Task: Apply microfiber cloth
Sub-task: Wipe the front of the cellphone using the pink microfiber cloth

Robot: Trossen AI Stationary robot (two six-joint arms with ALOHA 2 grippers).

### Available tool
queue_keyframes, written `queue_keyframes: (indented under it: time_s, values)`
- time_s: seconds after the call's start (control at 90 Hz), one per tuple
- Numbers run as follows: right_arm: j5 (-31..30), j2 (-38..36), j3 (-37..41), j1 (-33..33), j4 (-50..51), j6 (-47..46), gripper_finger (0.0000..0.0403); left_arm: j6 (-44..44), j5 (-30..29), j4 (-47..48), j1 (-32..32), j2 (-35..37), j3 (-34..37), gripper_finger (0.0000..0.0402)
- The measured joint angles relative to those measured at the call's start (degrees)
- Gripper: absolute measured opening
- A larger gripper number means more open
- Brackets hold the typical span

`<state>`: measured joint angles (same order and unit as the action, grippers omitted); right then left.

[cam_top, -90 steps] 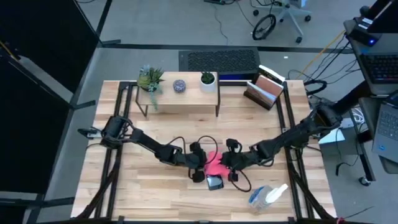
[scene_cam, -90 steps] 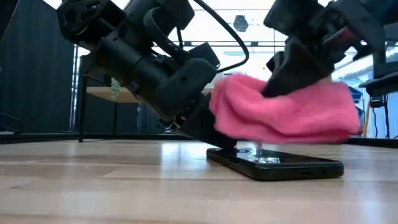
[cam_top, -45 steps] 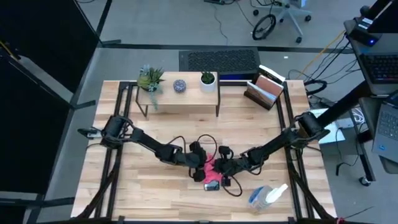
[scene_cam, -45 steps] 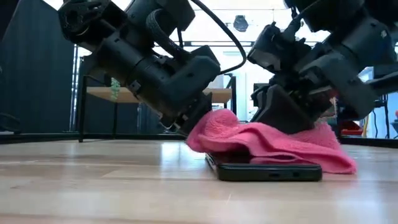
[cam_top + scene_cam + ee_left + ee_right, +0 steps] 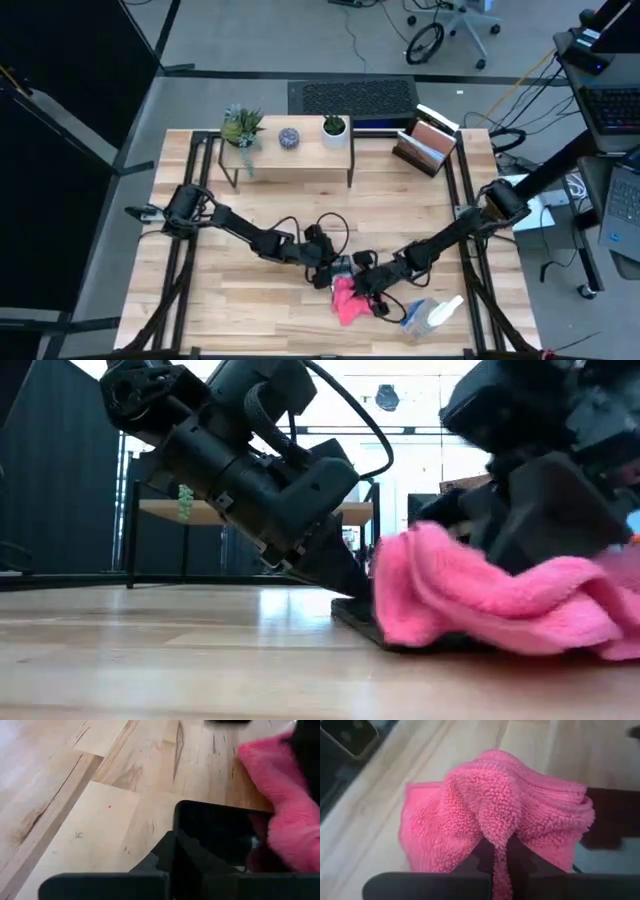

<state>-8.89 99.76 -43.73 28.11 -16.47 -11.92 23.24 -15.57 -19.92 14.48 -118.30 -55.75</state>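
The pink microfiber cloth (image 5: 347,302) lies bunched near the table's front middle. It partly covers the black smartphone (image 5: 220,830), which lies flat on the wood. Only the phone's left end (image 5: 352,612) shows in the low view. My right gripper (image 5: 362,288) comes in from the right and is shut on the cloth (image 5: 495,805). My left gripper (image 5: 325,278), fingers shut, slants down from the left onto the phone's uncovered end. My left gripper sets its shut fingertips (image 5: 176,840) on the phone's left end edge (image 5: 187,817), slanting down from the table's left. The phone stays flat on the table. My right gripper pinches a raised fold of the cloth (image 5: 496,837) between its two fingers, coming from above and the right. The cloth spreads slack below the fingers, resting on the phone and the table (image 5: 520,630).
A clear spray bottle with blue liquid (image 5: 425,315) lies just right of the cloth near the front edge. A low wooden shelf (image 5: 290,160) with small plants and a file holder (image 5: 425,148) stand along the far side. Bare wood lies to the left front.
My right gripper has come down with the cloth from above the phone and drawn it across the phone toward the table's near edge. The cloth has gone from hanging clear to lying bunched over the phone's right part. My left gripper has stayed on the phone.
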Motion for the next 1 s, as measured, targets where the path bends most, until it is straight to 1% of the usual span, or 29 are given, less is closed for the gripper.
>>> queue_keyframes:
  time_s: [0.089,0.133,0.167,0.3,0.389,0.444,0.556,0.722,0.833,0.9,1.0]
  values:
    - [-8.84,-1.61,-0.35,-0.36,-0.60,1.51,0.0003,-0.03,0.00,-0.14,0.00,0.00,0.01,0.0000]
    - [-12.69,-0.73,-0.28,-0.74,-0.78,1.90,0.0004,-0.03,0.02,-0.19,0.00,0.00,0.02,0.0000]
    - [-14.43,0.37,-0.17,-1.23,-1.00,1.91,0.0004,-0.02,0.02,-0.21,0.00,0.00,0.02,0.0000]
    - [-14.40,5.34,-0.26,-3.40,-4.36,-1.32,0.0005,-0.07,0.09,-0.20,0.00,0.00,0.02,0.0000]
    - [-14.73,8.36,-0.30,-3.73,-7.27,-3.48,0.0005,-0.07,0.14,-0.15,0.00,0.00,0.02,0.0000]
    - [-12.12,9.21,-0.31,-3.73,-9.58,-2.52,0.0005,-0.07,0.29,-0.13,0.00,0.00,0.02,0.0000]
    - [-2.41,9.95,-0.33,-3.86,-13.64,1.81,0.0006,-0.07,0.34,-0.09,0.00,0.00,0.02,0.0000]
    - [8.90,9.95,-0.35,-3.84,-14.08,2.33,0.0006,-0.11,0.35,-0.09,-0.04,0.00,0.02,0.0000]
    - [14.16,9.83,-0.43,-3.66,-13.11,2.35,0.0006,-0.13,0.37,-0.11,-0.04,0.00,0.02,0.0000]
    - [16.47,9.04,-0.50,-3.67,-10.90,2.29,0.0006,-0.18,0.49,-0.14,-0.03,0.00,0.02,0.0000]
    - [17.90,6.30,-0.38,-3.66,-5.84,2.87,0.0006,-1.27,0.70,-0.17,0.00,0.00,0.00,0.0000]
